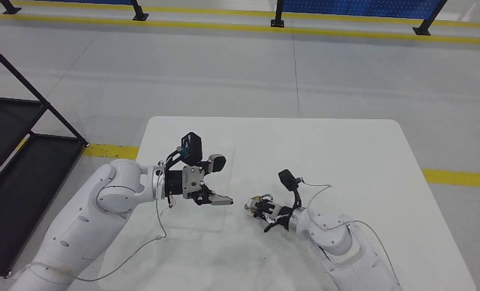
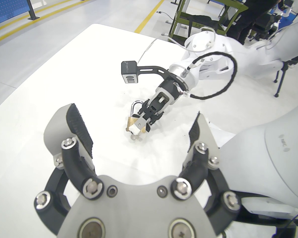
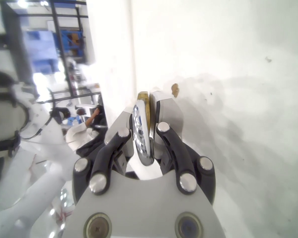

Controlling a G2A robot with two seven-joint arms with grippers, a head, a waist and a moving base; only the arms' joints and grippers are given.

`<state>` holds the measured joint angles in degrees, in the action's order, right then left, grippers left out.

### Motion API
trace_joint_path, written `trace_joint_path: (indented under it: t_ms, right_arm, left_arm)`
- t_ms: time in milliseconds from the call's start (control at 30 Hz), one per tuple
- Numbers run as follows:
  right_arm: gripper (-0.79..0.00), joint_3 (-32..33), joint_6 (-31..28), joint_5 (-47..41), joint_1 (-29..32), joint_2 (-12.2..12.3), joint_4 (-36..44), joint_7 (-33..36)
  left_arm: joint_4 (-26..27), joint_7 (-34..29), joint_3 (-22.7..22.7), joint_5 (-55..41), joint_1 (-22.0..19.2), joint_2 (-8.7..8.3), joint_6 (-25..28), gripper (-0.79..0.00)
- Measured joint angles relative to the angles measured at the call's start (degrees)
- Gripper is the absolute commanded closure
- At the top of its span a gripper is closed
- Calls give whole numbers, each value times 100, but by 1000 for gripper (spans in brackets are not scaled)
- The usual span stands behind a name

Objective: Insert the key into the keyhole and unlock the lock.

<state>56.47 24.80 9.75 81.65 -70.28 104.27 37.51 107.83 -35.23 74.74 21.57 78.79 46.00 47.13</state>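
The right pincer (image 2: 141, 125) is closed on the brass lock (image 3: 142, 97) and holds it low over the table (image 1: 337, 148), near its middle. The left pincer (image 1: 223, 184) is spread wide and empty, and stands at 9 o'clock from the lock. The risk, as it seems, is that the lock turns or slips in this narrow grip once the keyhole is pressed, or that the wide left pincer knocks away the small silver piece (image 2: 133, 137) just below the lock, which is perhaps the key. Counted: one table, two pincers, one lock, one possible key.
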Motion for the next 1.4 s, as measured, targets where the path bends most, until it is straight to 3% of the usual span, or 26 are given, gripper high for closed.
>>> trace_joint_path:
  t_ms: [567,667,700,733,1200,1400]
  right_arm:
    - [0,-255,677,1074,-83,70,344,79]
    - [-339,-278,715,1105,-113,67,342,79]
    - [-711,-280,722,1115,-119,67,348,71]
    - [-785,-282,729,1127,-122,67,355,60]
    - [-785,-261,822,1337,-17,81,556,-211]
    - [-785,-79,922,1786,272,143,1150,-601]
  left_arm:
    - [0,0,0,0,0,0,0,-785]
    - [0,0,0,0,0,0,0,-785]
    - [0,0,0,0,0,0,0,-785]
    - [0,0,0,0,0,0,0,-785]
    - [0,0,0,0,0,0,0,-785]
    - [0,0,0,0,0,0,0,-785]
